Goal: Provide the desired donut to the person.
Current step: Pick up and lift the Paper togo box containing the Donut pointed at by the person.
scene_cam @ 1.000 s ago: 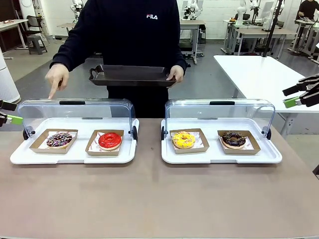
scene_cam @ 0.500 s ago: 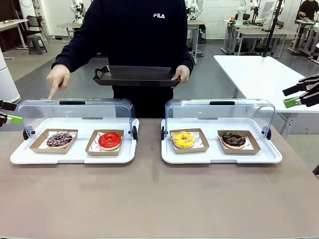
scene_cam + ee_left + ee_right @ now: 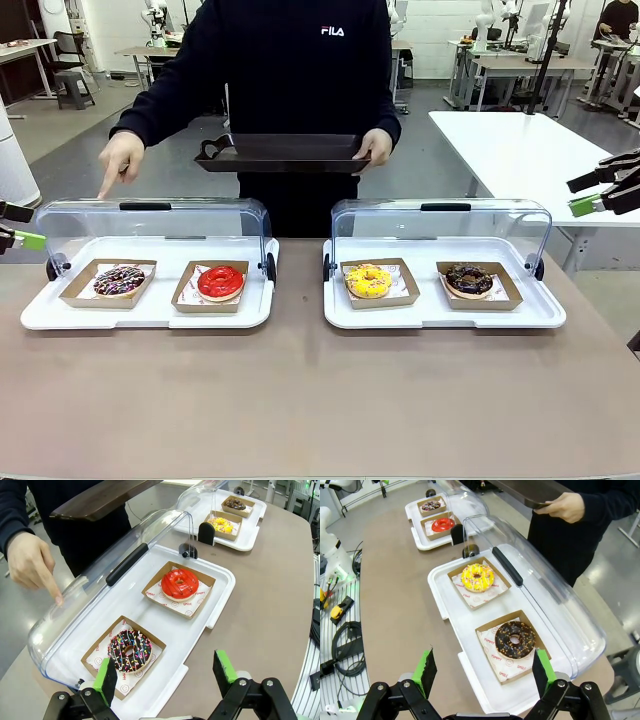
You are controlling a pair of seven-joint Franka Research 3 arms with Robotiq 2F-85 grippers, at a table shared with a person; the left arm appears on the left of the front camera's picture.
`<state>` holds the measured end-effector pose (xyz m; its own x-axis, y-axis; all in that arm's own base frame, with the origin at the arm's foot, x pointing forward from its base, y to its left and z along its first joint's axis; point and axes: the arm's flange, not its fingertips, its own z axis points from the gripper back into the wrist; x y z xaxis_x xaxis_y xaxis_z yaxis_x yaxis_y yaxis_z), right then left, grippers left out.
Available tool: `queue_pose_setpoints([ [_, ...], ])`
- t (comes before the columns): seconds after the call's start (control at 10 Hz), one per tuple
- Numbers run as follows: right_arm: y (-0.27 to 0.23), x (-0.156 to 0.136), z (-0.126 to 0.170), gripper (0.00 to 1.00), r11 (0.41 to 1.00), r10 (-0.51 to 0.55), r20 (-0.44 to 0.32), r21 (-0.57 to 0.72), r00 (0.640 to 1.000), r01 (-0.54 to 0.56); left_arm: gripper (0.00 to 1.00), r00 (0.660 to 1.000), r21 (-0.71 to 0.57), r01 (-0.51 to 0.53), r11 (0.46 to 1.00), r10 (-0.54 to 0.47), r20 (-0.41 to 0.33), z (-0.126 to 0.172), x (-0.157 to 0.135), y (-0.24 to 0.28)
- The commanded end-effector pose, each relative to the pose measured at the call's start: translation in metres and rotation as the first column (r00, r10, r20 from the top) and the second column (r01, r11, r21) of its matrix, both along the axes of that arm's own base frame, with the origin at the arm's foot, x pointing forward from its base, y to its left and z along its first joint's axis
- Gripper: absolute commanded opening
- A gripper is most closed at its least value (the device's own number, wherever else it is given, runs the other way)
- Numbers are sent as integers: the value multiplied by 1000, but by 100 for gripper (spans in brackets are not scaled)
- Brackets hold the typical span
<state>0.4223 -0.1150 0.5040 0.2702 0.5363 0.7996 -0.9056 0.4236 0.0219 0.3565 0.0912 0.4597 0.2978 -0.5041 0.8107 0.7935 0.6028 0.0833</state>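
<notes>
The person (image 3: 290, 70) stands at the far side, one hand holding a dark tray (image 3: 285, 152). Their other hand (image 3: 120, 160) points an index finger down at the clear lid above the sprinkled chocolate donut (image 3: 119, 281) (image 3: 130, 650). Beside it lies a red-glazed donut (image 3: 220, 282) (image 3: 179, 583). The other case holds a yellow donut (image 3: 369, 281) (image 3: 478, 577) and a dark chocolate donut (image 3: 469, 279) (image 3: 515, 639). My left gripper (image 3: 15, 225) (image 3: 165, 669) hangs open at the table's left edge. My right gripper (image 3: 600, 190) (image 3: 484, 671) hangs open off the right edge.
Each donut sits in a brown paper box on a white tray (image 3: 150, 315) (image 3: 440, 318) with its clear domed lid (image 3: 150, 222) (image 3: 440, 222) raised at the back. The brown tabletop (image 3: 320, 400) in front is bare. A white table (image 3: 520, 150) stands behind at right.
The person and the dark tray have shifted slightly to the right. The pointing hand stays over the left lid. Neither gripper has moved.
</notes>
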Motion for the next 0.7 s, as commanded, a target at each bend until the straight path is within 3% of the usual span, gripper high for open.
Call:
queue_pose_setpoints([
  [0.0,1,-1,-2,100,1000,10,-7,1,1000,-10,100,1000,-12,12,1000,-12,21,-2,3,3],
  [0.6,1,-1,-2,100,1000,10,-7,1,1000,-10,100,1000,-12,12,1000,-12,21,-2,3,3],
])
